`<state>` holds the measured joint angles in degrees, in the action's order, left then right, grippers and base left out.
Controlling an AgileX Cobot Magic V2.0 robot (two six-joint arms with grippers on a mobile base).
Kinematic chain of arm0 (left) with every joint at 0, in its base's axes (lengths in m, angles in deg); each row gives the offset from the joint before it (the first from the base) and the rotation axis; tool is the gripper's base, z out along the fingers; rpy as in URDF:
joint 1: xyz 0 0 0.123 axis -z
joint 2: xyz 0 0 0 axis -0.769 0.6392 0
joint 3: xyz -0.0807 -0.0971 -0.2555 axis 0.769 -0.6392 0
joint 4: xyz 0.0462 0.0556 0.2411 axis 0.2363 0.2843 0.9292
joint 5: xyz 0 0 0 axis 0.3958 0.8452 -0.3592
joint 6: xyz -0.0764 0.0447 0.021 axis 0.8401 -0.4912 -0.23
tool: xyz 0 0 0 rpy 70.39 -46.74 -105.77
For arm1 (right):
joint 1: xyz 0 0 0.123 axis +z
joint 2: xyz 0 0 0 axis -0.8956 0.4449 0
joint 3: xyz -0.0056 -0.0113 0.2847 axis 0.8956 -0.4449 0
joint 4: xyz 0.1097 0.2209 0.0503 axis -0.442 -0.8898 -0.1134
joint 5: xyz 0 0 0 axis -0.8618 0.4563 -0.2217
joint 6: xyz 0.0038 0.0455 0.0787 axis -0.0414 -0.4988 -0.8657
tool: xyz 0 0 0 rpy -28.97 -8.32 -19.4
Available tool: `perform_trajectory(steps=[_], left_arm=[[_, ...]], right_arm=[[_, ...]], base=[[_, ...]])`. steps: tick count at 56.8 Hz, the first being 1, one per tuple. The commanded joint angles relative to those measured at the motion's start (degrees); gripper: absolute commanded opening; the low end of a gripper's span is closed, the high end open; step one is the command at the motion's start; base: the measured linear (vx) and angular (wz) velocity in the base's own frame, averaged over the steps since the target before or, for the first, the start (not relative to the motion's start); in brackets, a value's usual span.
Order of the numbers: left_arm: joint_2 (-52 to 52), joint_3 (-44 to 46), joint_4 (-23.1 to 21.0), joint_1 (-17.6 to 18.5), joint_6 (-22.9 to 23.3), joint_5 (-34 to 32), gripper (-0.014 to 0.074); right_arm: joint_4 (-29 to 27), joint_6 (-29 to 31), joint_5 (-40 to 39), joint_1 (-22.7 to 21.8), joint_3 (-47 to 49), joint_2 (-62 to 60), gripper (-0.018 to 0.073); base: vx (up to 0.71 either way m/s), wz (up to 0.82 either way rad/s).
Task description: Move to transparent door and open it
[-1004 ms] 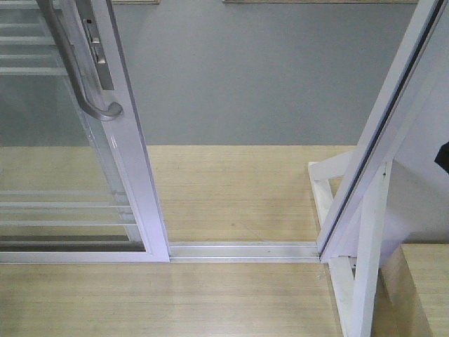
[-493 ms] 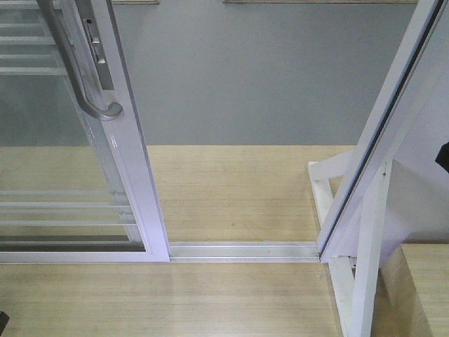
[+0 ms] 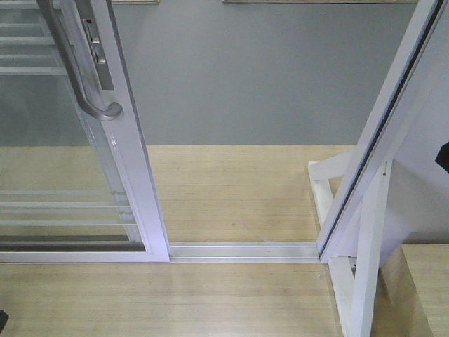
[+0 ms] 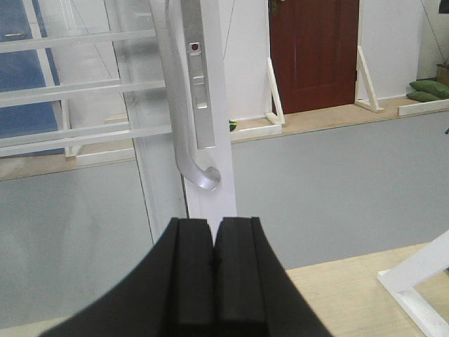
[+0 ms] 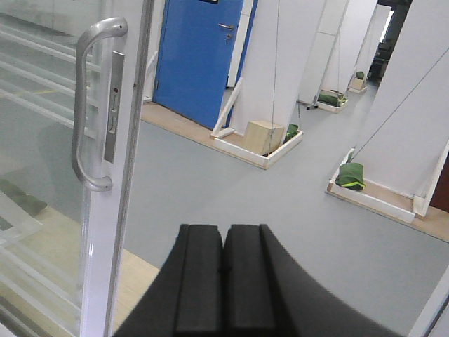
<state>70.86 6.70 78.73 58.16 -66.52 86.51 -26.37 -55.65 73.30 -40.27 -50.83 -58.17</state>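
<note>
Front view is showing you the transparent door [image 3: 105, 140] standing at left, slid aside, its handle [image 3: 84, 77] untouched. Left gripper [image 4: 213, 246] and right gripper [image 5: 224, 260] are both holding jaws closed, gripping nothing.

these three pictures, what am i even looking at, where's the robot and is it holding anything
You are seeing through the robot's own cameras, so its body is mostly out of shot. It is a wheeled machine with two arms.

The front view looks down at a wooden floor. The transparent door stands slid aside on the left, and a metal floor track runs across the open gap to a slanted white frame post.

The other two pictures come from cameras on the wrists. The black shape at the bottom of each is a claw: the left claw points at the door's silver pull handle, and the right claw sees that handle from the other side.

Both claws are shut on nothing.
</note>
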Motion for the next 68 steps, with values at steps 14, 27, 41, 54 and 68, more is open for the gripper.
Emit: perform_trajectory(steps=[14,27,41,54,68], left_arm=[[-0.81,1.03,-0.13,0.12,0.47,-4.79,0.0003],[-0.81,1.03,-0.13,0.12,0.47,-4.79,0.0003],[-0.81,1.03,-0.13,0.12,0.47,-4.79,0.0003],[-0.81,1.03,-0.13,0.12,0.47,-4.79,0.0003],[-0.81,1.03,-0.13,0.12,0.47,-4.79,0.0003]], right_arm=[[0.09,0.31,-4.8,-0.3,1.74,0.45,-0.0004],[0.09,0.31,-4.8,-0.3,1.74,0.45,-0.0004],[6.24,-4.48,-5.42,-0.3,0.4,0.64,-0.0004],[19.33,-20.75,-19.94,-0.3,-13.95,-4.2,-0.0004],[11.49,-20.73,-28.88,-2.74,-32.56,-14.15,-0.0004]], base=[[0.0,0.0],[0.0,0.0],[0.0,0.0],[0.0,0.0],[0.0,0.0]])
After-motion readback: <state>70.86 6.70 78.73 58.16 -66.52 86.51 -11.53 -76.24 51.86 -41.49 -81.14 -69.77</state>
